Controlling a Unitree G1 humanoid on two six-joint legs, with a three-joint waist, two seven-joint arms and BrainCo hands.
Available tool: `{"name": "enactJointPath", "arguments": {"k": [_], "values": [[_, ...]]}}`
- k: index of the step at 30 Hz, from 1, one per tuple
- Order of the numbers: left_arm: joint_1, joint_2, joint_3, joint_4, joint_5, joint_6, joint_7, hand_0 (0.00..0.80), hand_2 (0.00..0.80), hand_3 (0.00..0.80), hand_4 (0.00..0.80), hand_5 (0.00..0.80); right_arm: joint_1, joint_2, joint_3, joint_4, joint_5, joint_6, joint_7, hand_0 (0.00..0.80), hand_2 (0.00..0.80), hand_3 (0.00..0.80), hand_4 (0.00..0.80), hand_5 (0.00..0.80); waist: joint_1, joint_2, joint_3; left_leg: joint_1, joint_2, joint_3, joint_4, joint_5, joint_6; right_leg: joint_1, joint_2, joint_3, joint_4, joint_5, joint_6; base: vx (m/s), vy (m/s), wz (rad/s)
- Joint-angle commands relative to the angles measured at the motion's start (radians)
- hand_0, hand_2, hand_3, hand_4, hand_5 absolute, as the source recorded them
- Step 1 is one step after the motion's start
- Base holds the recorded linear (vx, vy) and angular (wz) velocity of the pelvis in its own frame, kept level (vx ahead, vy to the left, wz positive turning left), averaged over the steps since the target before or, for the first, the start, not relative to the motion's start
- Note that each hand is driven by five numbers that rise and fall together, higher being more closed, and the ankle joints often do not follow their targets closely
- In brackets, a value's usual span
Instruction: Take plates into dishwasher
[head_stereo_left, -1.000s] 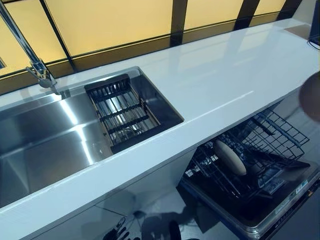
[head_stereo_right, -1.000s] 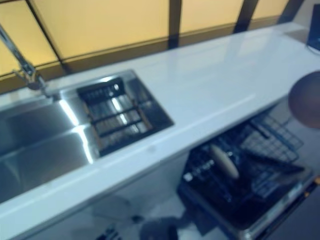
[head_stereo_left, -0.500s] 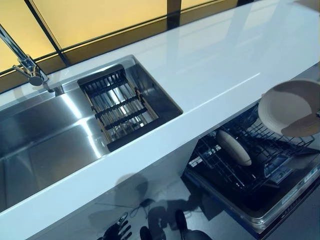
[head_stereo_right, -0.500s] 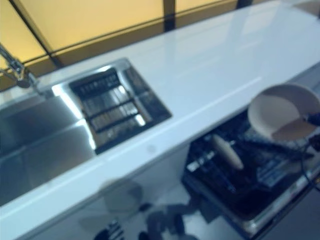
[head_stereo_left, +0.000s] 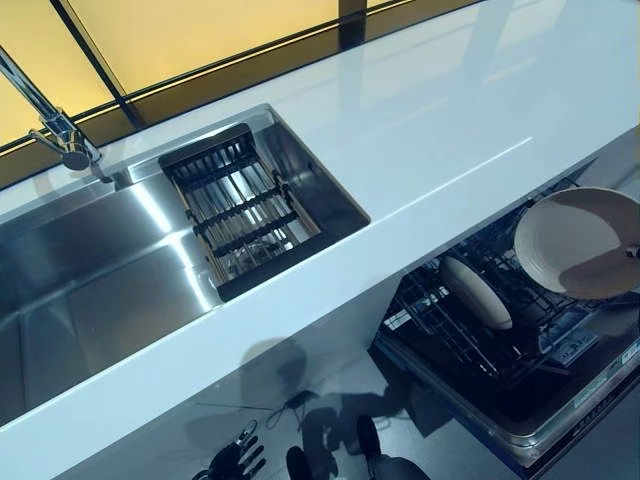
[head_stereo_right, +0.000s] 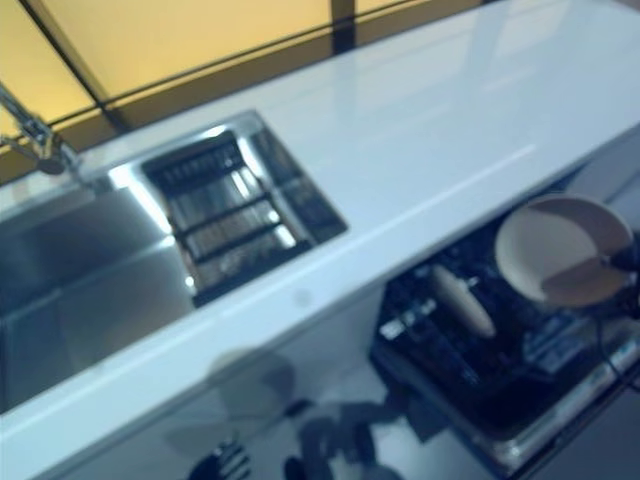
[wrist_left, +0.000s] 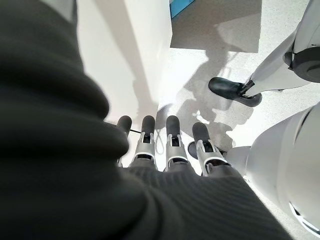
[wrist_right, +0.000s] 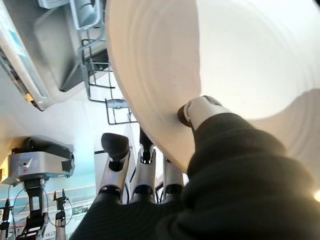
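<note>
Steel sink (head_stereo_left: 90, 290) with faucet (head_stereo_left: 62, 135), drain rack (head_stereo_left: 240, 210) inside; white counter (head_stereo_left: 440, 130).

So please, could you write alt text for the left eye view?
A beige plate hangs over the open dishwasher rack, where another plate already stands. A white counter runs above, with a steel sink at left.

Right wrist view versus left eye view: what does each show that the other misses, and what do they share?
Only the right wrist view shows the right hand gripping the held plate, thumb on its face and fingers behind its rim.

Only the left eye view shows the sink with its drain rack, the faucet, the white countertop, a second plate standing in the rack, and the left hand hanging low.

Both show the held plate above the open dishwasher rack.
</note>
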Motion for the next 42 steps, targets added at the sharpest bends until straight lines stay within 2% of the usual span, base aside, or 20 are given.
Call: {"name": "enactJointPath", "arguments": {"k": [1,5,9,13,16,23,27,29,35,42], "values": [[-0.008,0.035,-0.03,0.024,0.001,-0.025,-0.006,0.0,0.0,0.0,0.0,0.0,-0.008,0.027,-0.007,-0.02,-0.105,-0.001,-0.029,0.8,0.8,0.8,0.8,0.8,0.009,-0.07,-0.038,0.044,-0.015,0.037,-0.001,-0.089,0.033,0.018,0.01,0.025,-0.001,-0.05,0.037,0.0,0.0,0.0],[-0.01,0.031,-0.036,0.021,-0.004,-0.027,0.0,0.0,0.0,0.0,0.0,0.0,0.002,0.033,0.004,-0.015,-0.197,0.016,-0.069,0.8,0.8,0.8,0.8,0.8,0.008,-0.065,-0.037,0.045,-0.013,0.042,-0.001,-0.089,0.033,0.018,0.01,0.028,-0.001,-0.05,0.038,0.0,0.0,0.0],[-0.014,0.026,-0.052,0.013,-0.012,-0.028,0.006,0.0,0.0,0.0,0.0,0.0,0.009,0.051,0.011,-0.001,-0.268,0.09,-0.142,0.8,0.8,0.8,0.8,0.8,0.009,-0.056,-0.032,0.041,-0.015,0.039,-0.001,-0.087,0.033,0.015,0.01,0.029,-0.001,-0.05,0.04,0.0,0.0,0.0],[-0.022,0.016,-0.072,0.005,-0.026,-0.023,0.014,0.0,0.0,0.0,0.0,0.0,0.029,0.115,0.007,-0.029,-0.289,0.183,-0.231,0.8,0.8,0.8,0.8,0.8,0.008,-0.044,-0.028,0.042,-0.017,0.035,-0.001,-0.087,0.036,0.018,0.009,0.03,-0.001,-0.051,0.042,0.0,0.0,0.0],[-0.023,0.008,-0.071,0.006,-0.025,-0.025,0.01,0.0,0.0,0.0,0.0,0.0,0.041,0.174,0.001,-0.055,-0.295,0.21,-0.293,0.8,0.8,0.8,0.8,0.8,0.009,-0.038,-0.027,0.043,-0.019,0.033,-0.001,-0.088,0.038,0.02,0.009,0.031,-0.001,-0.053,0.041,0.0,0.0,0.0],[-0.026,-0.01,-0.079,0.002,-0.027,-0.025,0.018,0.0,0.0,0.0,0.0,0.0,0.069,0.291,-0.025,-0.091,-0.275,0.231,-0.485,0.8,0.8,0.8,0.8,0.8,0.014,-0.019,-0.027,0.042,-0.022,0.027,-0.001,-0.088,0.043,0.02,0.007,0.028,-0.001,-0.055,0.039,0.0,0.0,0.0],[-0.019,-0.017,-0.083,-0.004,-0.027,-0.024,0.021,0.0,0.0,0.0,0.0,0.0,0.095,0.329,-0.046,-0.105,-0.293,0.203,-0.574,0.8,0.8,0.8,0.8,0.8,0.016,-0.012,-0.029,0.041,-0.024,0.024,-0.001,-0.089,0.046,0.021,0.005,0.025,-0.001,-0.057,0.039,0.0,0.0,0.0],[-0.015,-0.025,-0.088,-0.004,-0.026,-0.026,0.018,0.0,0.0,0.0,0.0,0.0,0.104,0.348,-0.05,-0.113,-0.32,0.183,-0.638,0.8,0.8,0.8,0.8,0.8,0.017,-0.007,-0.032,0.041,-0.025,0.021,-0.001,-0.088,0.047,0.021,0.005,0.024,-0.001,-0.058,0.039,0.0,0.0,0.0],[-0.011,-0.055,-0.118,-0.01,-0.033,-0.032,0.029,0.0,0.0,0.0,0.0,0.0,0.135,0.421,-0.042,-0.095,-0.377,0.185,-0.893,0.8,0.8,0.8,0.8,0.8,0.03,0.015,-0.043,0.044,-0.03,0.01,-0.001,-0.09,0.053,0.028,0.003,0.02,-0.001,-0.065,0.039,0.009,0.016,0.0],[-0.008,-0.057,-0.124,-0.013,-0.033,-0.03,0.032,0.0,0.0,0.0,0.0,0.0,0.134,0.422,-0.024,-0.08,-0.428,0.199,-0.952,0.8,0.8,0.8,0.8,0.8,0.038,0.022,-0.047,0.041,-0.032,0.003,-0.001,-0.088,0.054,0.027,0.0,0.013,-0.001,-0.065,0.041,0.0,0.0,0.0]]}}
